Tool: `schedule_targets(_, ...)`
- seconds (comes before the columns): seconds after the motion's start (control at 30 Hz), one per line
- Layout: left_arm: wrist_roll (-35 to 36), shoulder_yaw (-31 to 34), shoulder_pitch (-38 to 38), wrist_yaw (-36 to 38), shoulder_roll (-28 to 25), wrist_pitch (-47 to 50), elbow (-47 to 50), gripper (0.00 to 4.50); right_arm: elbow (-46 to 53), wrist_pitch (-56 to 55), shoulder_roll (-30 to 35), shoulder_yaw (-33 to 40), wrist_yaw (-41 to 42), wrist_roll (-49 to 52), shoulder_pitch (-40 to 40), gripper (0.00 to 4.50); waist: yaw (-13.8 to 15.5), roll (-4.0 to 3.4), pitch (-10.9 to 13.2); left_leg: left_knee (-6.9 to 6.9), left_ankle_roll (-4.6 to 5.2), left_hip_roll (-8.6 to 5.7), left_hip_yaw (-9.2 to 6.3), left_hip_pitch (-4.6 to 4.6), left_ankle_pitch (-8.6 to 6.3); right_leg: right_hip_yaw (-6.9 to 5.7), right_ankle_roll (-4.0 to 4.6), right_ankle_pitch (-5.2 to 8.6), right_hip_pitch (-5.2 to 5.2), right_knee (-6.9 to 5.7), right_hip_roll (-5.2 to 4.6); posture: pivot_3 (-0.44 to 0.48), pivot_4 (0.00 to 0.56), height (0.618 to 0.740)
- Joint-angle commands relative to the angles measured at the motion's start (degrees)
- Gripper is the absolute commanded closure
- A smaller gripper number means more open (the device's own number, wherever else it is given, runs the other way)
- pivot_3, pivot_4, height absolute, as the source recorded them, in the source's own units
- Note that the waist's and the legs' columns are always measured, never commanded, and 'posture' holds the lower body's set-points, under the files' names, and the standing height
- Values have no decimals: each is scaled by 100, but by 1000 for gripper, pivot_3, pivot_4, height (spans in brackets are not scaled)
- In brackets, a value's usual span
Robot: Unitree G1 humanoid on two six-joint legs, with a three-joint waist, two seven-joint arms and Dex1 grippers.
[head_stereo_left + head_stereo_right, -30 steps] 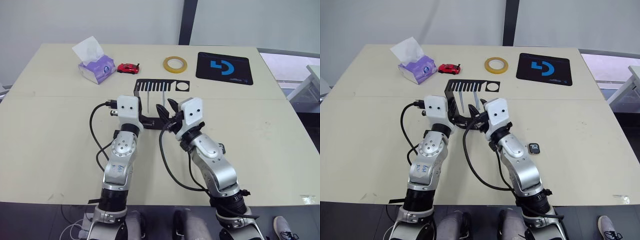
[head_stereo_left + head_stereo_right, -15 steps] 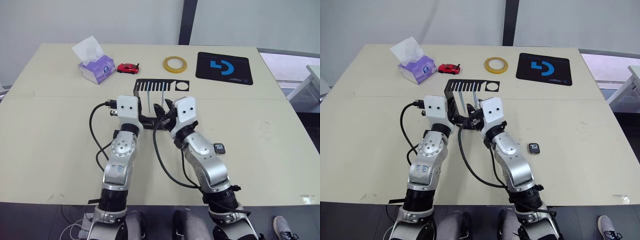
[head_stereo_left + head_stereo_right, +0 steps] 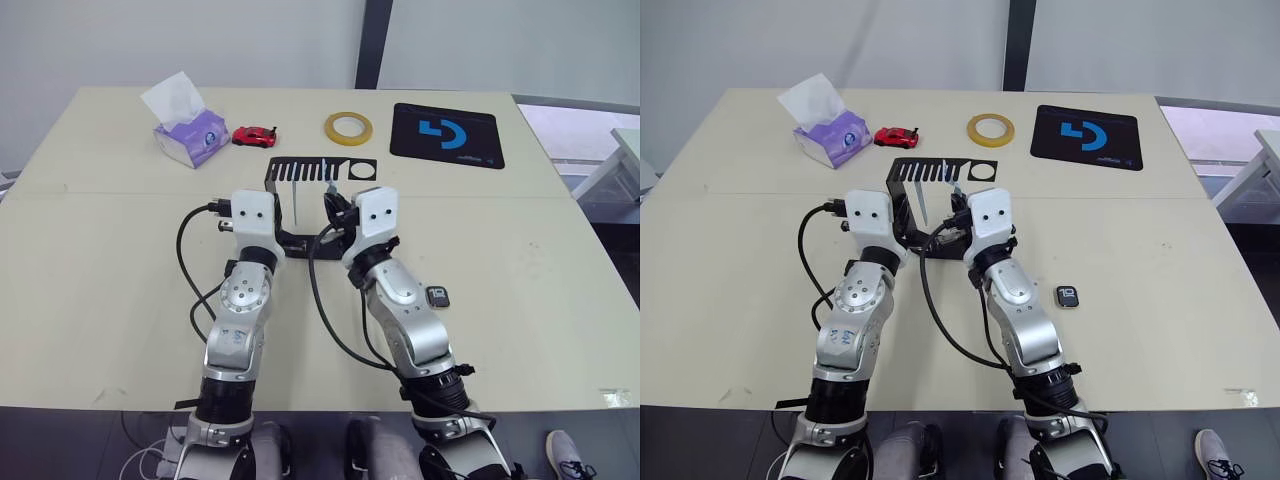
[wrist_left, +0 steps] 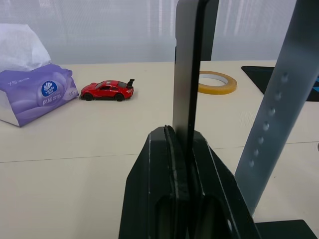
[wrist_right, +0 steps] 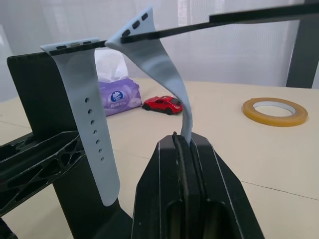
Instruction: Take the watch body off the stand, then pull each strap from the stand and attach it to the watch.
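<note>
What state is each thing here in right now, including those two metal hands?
Watch body: off the stand, lying flat on the table, screen up.
Stand: upright, held by the left gripper, fingers shut on its upright wall.
Holed strap: hanging from the top plate.
Second strap: twisted, pinched by the right gripper.
Tape ring: lying flat.

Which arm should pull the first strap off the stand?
Right. The right gripper is already shut on the twisted strap hanging from the stand. The left gripper is clamped on the stand's upright, bracing it.
</note>
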State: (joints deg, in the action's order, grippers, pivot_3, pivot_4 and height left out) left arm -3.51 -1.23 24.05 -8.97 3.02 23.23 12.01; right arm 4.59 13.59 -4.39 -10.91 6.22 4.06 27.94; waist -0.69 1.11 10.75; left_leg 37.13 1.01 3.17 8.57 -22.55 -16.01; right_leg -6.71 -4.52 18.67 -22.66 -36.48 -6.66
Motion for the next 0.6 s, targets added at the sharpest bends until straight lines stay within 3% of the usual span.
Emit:
schedule_targets(0.03,-43,-44,-48,18,17,38,174,4500,263,-338,-2,-94,136,-70,70,4469,-8,0,0,0,0,0,0,-1,0,0,0,0,-1,0,0,0,150,740)
schedule_targets(0.6,-54,1,-77,37,4,109,204,4500,659,-894,954,-615,672,-1070,-390,4469,-62,0,0,3,0,0,-2,-12,0,-3,0,0,-8,3,0,0,150,740)
